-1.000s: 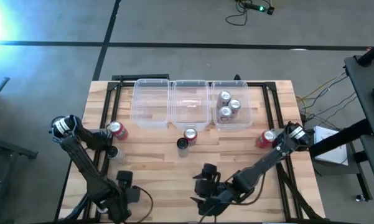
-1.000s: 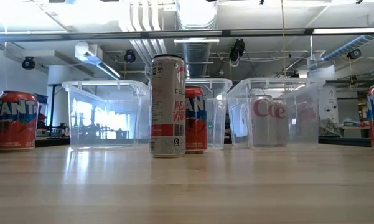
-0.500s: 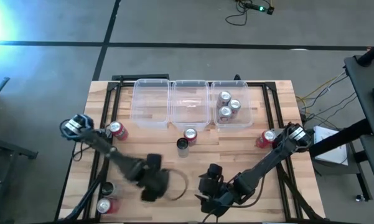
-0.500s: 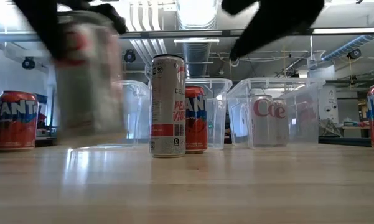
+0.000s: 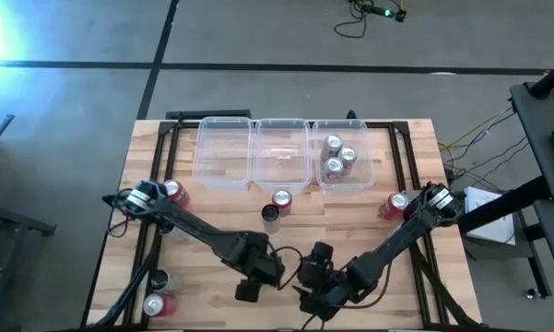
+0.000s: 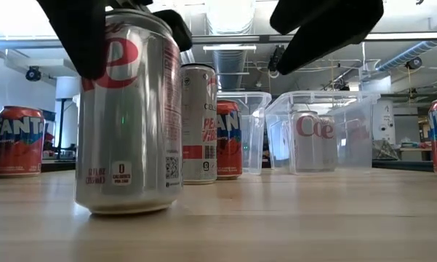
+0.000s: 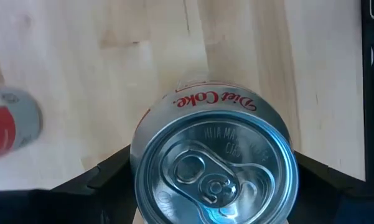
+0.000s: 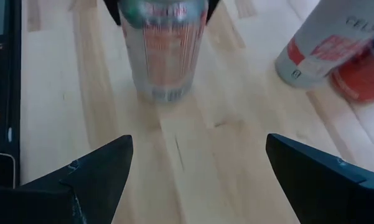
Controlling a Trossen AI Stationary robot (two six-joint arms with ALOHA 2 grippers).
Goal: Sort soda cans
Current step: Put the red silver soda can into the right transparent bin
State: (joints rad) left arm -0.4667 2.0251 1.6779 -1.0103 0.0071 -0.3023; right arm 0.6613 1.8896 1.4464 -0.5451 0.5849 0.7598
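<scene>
Diet Coke can point(image 7: 215, 163) stands upright on the counter point(image 6: 291, 218), clamped between the left gripper's point(image 7: 215, 186) fingers point(image 7: 99, 180), which press its two flanks just below the rim. In the low view its base rests flat on the wood. In the high view the left gripper point(image 5: 251, 279) covers the can completely, so the can cannot be made out there.

Right gripper point(image 8: 196, 165) sits just beside it, facing it, fingers point(image 8: 96, 165) spread wide and apart from the can, holding nothing; the can stands beyond the fingertips, blurred.

Past the held can stand a slim white-and-red can point(image 6: 197, 124) and a red can point(image 6: 229, 140) partly hidden behind it. Three silver cans point(image 5: 336, 155) lie in one clear bin point(image 5: 369, 175). The red can at the right edge of the low view is cut off.
</scene>
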